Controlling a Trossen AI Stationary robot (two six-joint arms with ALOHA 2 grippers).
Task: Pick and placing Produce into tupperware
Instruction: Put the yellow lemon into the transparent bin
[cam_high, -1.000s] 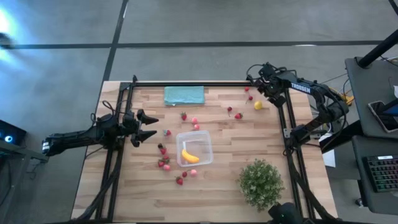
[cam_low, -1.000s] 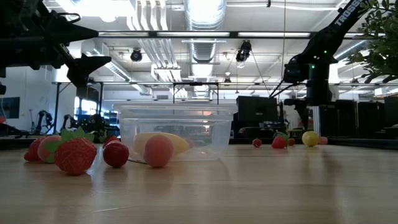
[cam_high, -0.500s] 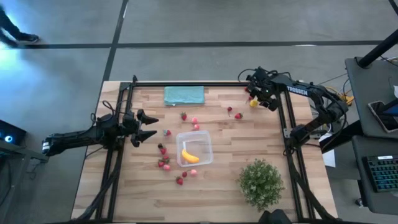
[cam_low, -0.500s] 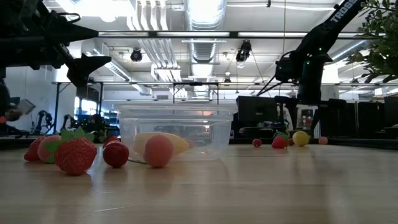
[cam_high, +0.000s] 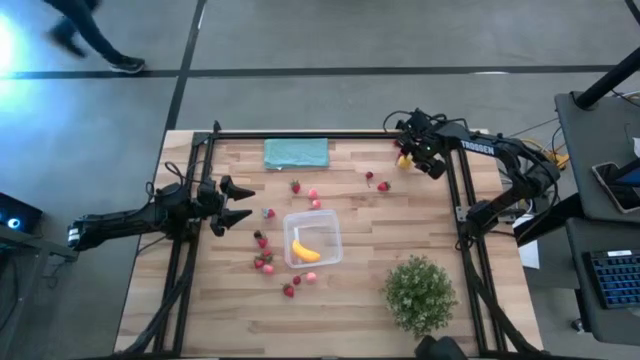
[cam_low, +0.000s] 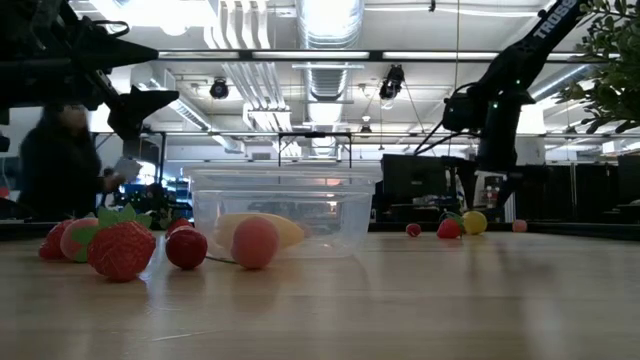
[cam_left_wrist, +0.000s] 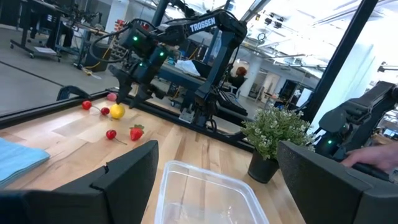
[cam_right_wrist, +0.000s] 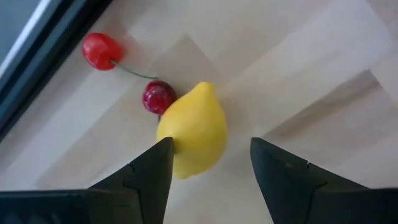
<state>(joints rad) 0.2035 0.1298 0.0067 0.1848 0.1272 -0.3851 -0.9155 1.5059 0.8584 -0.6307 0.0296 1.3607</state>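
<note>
At the left edge of the wooden surface (cam_high: 370, 235), the left gripper (cam_high: 240, 203) hangs above the wood with its fingers spread wide and empty, a few strawberries (cam_high: 263, 254) scattered just beyond it. In the middle sits the clear tupperware (cam_high: 313, 238) with a banana (cam_high: 305, 251) inside. Far right, near the back corner, the right gripper (cam_high: 408, 160) has its fingers partly open around the lemon (cam_right_wrist: 192, 130), one finger touching it, two cherries (cam_right_wrist: 158, 96) beside it.
</note>
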